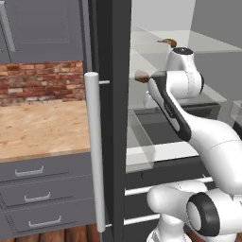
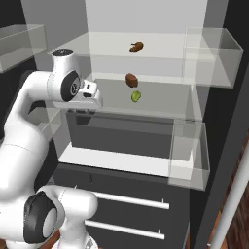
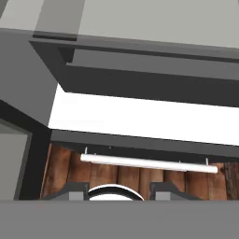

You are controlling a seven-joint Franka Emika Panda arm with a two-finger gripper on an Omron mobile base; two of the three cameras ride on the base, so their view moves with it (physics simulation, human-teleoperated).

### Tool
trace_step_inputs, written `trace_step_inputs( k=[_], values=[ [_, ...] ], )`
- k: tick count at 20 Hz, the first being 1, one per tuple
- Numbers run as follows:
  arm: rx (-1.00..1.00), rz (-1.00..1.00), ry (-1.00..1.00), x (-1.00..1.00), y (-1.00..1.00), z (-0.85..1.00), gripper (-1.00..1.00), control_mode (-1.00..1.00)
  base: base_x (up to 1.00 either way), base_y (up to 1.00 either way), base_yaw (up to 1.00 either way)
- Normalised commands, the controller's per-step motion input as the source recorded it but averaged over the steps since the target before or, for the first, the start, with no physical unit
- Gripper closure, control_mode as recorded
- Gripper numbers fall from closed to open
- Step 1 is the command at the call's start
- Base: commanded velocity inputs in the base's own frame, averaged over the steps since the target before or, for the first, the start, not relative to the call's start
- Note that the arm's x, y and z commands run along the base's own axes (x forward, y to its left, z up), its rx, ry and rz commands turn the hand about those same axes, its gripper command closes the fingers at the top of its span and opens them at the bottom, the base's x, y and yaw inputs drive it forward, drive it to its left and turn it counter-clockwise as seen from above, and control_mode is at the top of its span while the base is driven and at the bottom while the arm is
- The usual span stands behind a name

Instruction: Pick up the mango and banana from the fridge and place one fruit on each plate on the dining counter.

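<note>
Yellow-green and small, the mango (image 2: 136, 96) lies on a clear glass shelf (image 2: 160, 104) inside the open fridge (image 2: 146, 19). In the right base view it sits well to the right of the fingers, a little higher than them and deeper in. A brown oval lump (image 2: 131, 80) sits just behind it, so it too is right of the fingers and above their level. On the shelf above, higher still and also to the fingers' right, rests a brownish banana. The gripper (image 2: 83, 111) hangs at the left end of the mango's shelf, pointing downward, apart from all three items. In the hand view its two dark fingertips (image 3: 77, 189) stand apart with a clear gap, and nothing is clamped between them. Beyond the tips in that view come a strip of brown wooden floor (image 3: 60, 168), a white bar handle (image 3: 149, 163) running across, a bright white ledge (image 3: 140, 116), and then a dark grey drawer front (image 3: 140, 84). In the left base view the fridge's dark door edge with its long pale grey handle (image 1: 94, 151) stands well to the left of the hand. Farther left again lies a wooden worktop (image 1: 42, 127) over grey drawers.
</note>
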Motion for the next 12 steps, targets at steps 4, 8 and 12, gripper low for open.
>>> trace_step_inputs(
  k=[4, 8, 12],
  values=[
    [-0.01, 0.0, -0.05, -0.39, 0.0, 0.0, -1.0, -1.0, 0.0, 0.0, 0.0],
    [0.0, 0.0, -0.09, -0.76, 0.0, 0.0, -1.0, -1.0, 0.0, 0.0, 0.0],
    [0.0, -0.04, -0.13, -0.72, -0.01, 0.0, -1.0, -1.0, 0.0, 0.0, 0.0]
  ],
)
